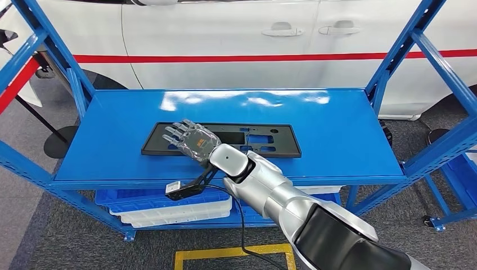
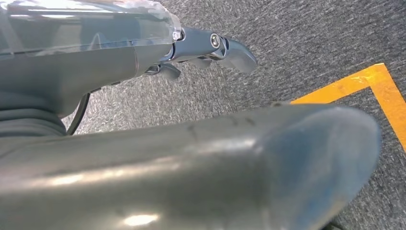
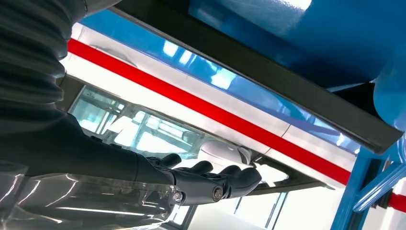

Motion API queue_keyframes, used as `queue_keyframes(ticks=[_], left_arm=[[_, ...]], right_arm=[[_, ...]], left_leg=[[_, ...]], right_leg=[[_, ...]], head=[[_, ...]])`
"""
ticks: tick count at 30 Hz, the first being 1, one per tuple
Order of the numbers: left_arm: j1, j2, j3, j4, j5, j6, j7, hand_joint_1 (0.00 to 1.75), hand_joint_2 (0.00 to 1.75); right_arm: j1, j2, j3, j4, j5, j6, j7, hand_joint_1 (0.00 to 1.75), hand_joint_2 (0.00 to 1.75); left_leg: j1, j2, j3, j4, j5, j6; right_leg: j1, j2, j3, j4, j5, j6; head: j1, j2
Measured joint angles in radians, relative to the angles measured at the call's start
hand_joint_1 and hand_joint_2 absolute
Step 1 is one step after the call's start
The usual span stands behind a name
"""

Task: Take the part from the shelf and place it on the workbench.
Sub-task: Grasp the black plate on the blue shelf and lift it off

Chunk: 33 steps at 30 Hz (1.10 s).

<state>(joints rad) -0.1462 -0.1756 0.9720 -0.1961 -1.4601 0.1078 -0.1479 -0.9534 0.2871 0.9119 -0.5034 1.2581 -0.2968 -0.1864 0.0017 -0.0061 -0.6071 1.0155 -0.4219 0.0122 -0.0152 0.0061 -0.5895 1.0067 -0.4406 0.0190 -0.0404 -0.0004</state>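
Observation:
A flat black rectangular part (image 1: 264, 140) with cut-outs lies in the middle of the blue shelf top (image 1: 337, 129). My right hand (image 1: 191, 139) reaches in from the lower right and hovers over the part's left end, fingers stretched out and spread, holding nothing. In the right wrist view the same hand (image 3: 210, 182) shows extended fingers, with a gap between them and the part's dark edge (image 3: 287, 91). My left hand (image 2: 201, 48) hangs over grey carpet with nothing in it, its fingers loosely extended.
A white car (image 1: 225, 39) with a red stripe stands right behind the shelf. Blue uprights (image 1: 399, 56) frame both ends. Blue and white trays (image 1: 169, 205) sit on the lower level. Yellow floor tape (image 1: 236, 253) marks the carpet in front.

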Motion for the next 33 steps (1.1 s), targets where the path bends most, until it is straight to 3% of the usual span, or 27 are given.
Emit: queue_keyframes(ticks=[4,5,9,23,27,33], left_arm=[[-0.002,-0.001,0.0,0.0,0.0,-0.004,0.003,0.0,0.0],[-0.002,-0.001,0.0,0.0,0.0,-0.005,0.003,0.0,0.0],[-0.002,-0.001,0.0,0.0,-0.001,-0.006,0.004,0.0,0.0],[-0.006,-0.001,-0.005,0.0,-0.015,-0.006,0.01,0.0,0.0],[-0.007,-0.001,-0.008,0.0,-0.015,-0.006,0.01,0.0,0.0],[-0.009,-0.001,-0.014,0.0,-0.023,-0.007,0.012,0.0,0.0]], right_arm=[[-0.003,0.008,0.001,0.02,-0.01,-0.003,0.002,0.0,0.0],[-0.004,0.009,0.001,0.026,-0.013,-0.005,0.002,0.0,0.0],[-0.01,0.015,0.001,0.052,-0.022,-0.019,0.005,0.0,1.75],[-0.015,0.016,0.0,0.093,-0.016,-0.053,0.039,0.0,1.75],[-0.017,0.016,0.0,0.099,-0.016,-0.053,0.039,1.75,1.75],[-0.017,0.015,0.0,0.106,0.0,-0.067,0.054,1.75,1.75]], left_leg=[[0.0,0.0,0.0,0.0,0.0,0.0],[0.0,0.0,0.0,0.0,0.0,0.0],[0.0,0.0,0.0,0.0,0.0,0.0],[0.0,0.0,0.0,0.0,0.0,0.0],[0.0,0.0,0.0,0.0,0.0,0.0],[0.0,0.0,0.0,0.0,0.0,0.0]], right_leg=[[0.0,0.0,0.0,0.0,0.0,0.0],[0.0,0.0,0.0,0.0,0.0,0.0],[0.0,0.0,0.0,0.0,0.0,0.0],[0.0,0.0,0.0,0.0,0.0,0.0],[0.0,0.0,0.0,0.0,0.0,0.0],[0.0,0.0,0.0,0.0,0.0,0.0]], head=[[0.0,0.0],[0.0,0.0],[0.0,0.0],[0.0,0.0],[0.0,0.0],[0.0,0.0]])
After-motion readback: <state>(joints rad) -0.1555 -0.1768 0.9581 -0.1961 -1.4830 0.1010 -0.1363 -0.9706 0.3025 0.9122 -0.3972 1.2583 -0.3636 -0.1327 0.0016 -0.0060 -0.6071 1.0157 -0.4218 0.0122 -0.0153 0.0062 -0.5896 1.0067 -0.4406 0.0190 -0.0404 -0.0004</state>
